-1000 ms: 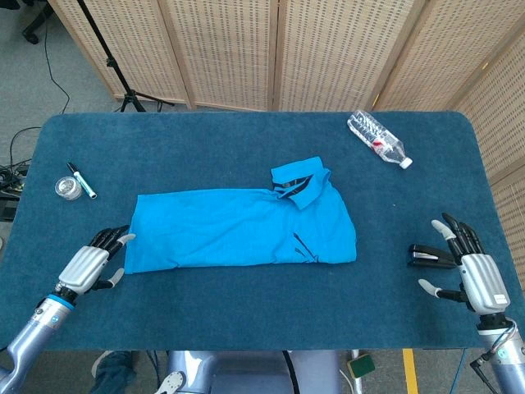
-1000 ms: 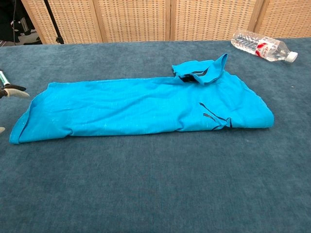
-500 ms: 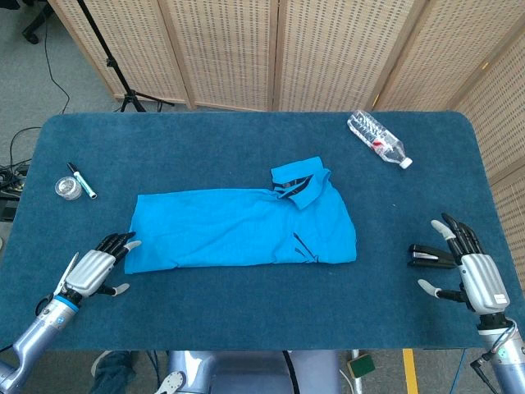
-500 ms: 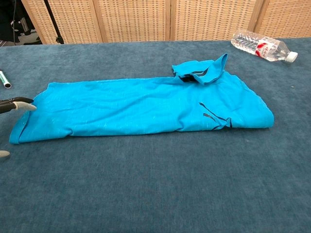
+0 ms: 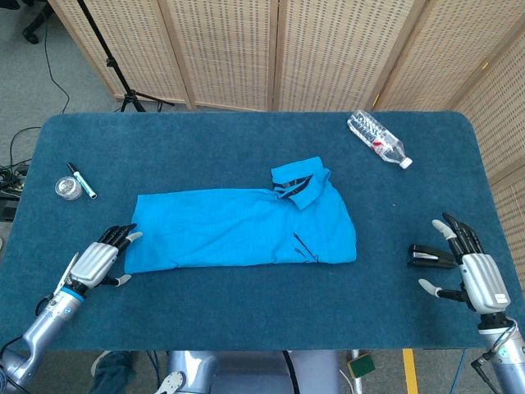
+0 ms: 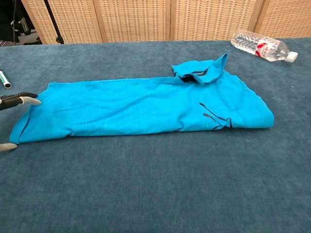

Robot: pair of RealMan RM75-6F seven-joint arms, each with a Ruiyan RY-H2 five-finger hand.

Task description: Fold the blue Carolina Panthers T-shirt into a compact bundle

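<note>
The blue T-shirt (image 5: 246, 224) lies folded into a long strip across the middle of the table, collar (image 5: 299, 182) up at its right end; the chest view shows the shirt (image 6: 141, 107) the same way. My left hand (image 5: 98, 263) lies at the shirt's lower left corner, fingers spread, fingertips (image 6: 22, 100) at the hem and the thumb just below the corner. It holds nothing. My right hand (image 5: 474, 275) rests open near the table's right edge, far from the shirt.
A plastic water bottle (image 5: 378, 139) lies at the back right. A marker (image 5: 81, 180) and a small round lid (image 5: 68, 188) sit at the left. A black stapler (image 5: 428, 255) lies beside my right hand. The table edge (image 5: 262, 345) runs close to both hands.
My left hand dropped to the table top, then slid right until its fingertips reached the shirt's left hem. The shirt and my right hand stayed put.
</note>
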